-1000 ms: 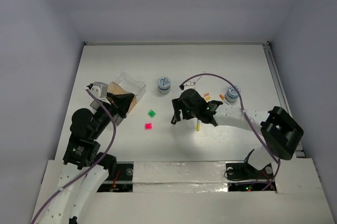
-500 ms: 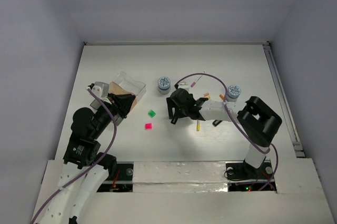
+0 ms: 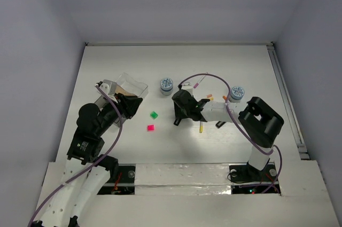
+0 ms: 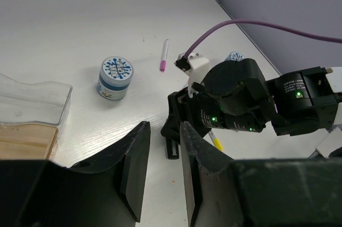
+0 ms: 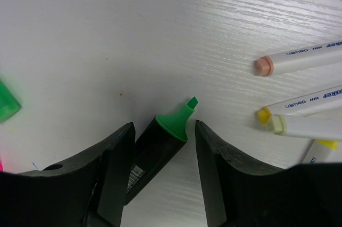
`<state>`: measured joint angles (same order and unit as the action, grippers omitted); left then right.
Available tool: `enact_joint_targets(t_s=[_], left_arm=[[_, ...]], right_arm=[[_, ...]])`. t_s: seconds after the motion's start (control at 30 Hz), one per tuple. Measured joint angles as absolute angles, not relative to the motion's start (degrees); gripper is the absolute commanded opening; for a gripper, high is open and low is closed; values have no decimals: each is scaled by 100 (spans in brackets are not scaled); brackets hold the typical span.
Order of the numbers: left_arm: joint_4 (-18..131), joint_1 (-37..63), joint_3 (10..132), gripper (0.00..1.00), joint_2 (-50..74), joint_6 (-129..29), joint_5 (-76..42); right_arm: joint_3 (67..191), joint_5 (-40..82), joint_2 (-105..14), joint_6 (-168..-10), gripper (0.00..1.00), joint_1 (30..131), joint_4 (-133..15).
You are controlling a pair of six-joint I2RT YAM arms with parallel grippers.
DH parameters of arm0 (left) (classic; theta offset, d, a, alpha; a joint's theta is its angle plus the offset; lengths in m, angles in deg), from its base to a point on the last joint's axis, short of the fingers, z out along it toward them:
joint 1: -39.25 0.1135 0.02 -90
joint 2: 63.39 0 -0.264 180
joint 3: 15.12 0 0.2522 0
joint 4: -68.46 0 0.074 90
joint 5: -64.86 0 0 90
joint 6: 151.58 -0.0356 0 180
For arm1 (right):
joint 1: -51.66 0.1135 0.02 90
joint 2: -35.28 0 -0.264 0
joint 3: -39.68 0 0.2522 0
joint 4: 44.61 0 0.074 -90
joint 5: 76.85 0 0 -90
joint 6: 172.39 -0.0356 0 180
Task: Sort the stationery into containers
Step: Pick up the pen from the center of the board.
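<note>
A black marker (image 5: 155, 155) with a green chisel tip lies on the table between the fingers of my right gripper (image 5: 163, 126). Its body rests against the left finger and a gap shows at the right one, so the gripper is open. From above, my right gripper (image 3: 177, 119) stands over that marker at mid-table. My left gripper (image 3: 131, 107) hovers beside the containers (image 3: 131, 85), a clear tray (image 4: 32, 96) joined to a tan tray (image 4: 21, 141). In the left wrist view my left gripper (image 4: 162, 126) is narrowly open and holds nothing.
A green cube (image 3: 154, 115) and a pink cube (image 3: 150, 127) lie between the arms. Two blue-white discs (image 3: 166, 86) (image 3: 236, 94) stand further back. White pens with orange (image 5: 299, 60) and yellow (image 5: 302, 101) tips lie right of the right gripper, and a pink-tipped pen (image 4: 164, 56) sits behind.
My right gripper moved left and down over the black marker, and its jaws narrowed around it. My left gripper shifted slightly right by the trays and its jaws parted a little.
</note>
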<state>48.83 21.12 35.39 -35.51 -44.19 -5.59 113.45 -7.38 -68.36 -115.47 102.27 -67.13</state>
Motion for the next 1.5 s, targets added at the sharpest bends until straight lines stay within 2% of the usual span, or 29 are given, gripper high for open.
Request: enact_joint_targets(t_s=[0.03,0.13,0.27,0.3,0.4,0.73,0.8,1.33,1.5], left_arm=[[4883,2112,3539,27,-3522,-4419,-535],[4883,2112,3539,27,-3472,-4419,-480],[4885,2112,3539,28,-3463,-4419,-454],[4885,2112,3539,28,-3463,-4419,-454],[4885,2112,3539,30,-3463,-4419,-452],[4885,2112,3539,33,-3472,-4417,-454],[4885,2112,3539,34,-3474,-4417,-454],[4885,2112,3539,35,-3472,-4417,-456],[4885,2112,3539,35,-3468,-4419,-459]], right_arm=[[11351,-740,-6840,-11550,61,10227,-6717],[11391,-742,-6853,-11569,70,10227,-6739],[11399,-745,-6853,-11569,71,10227,-6778],[11397,-742,-6849,-11569,70,10227,-6782],[11358,-701,-6786,-11585,60,10227,-6852],[11251,-39,-6624,-11698,55,10227,-6870],[11253,36,-6624,-11694,52,10227,-6833],[11609,-104,-6954,-11491,47,10233,-6953],[11930,-360,-7168,-11368,52,10318,-7213]])
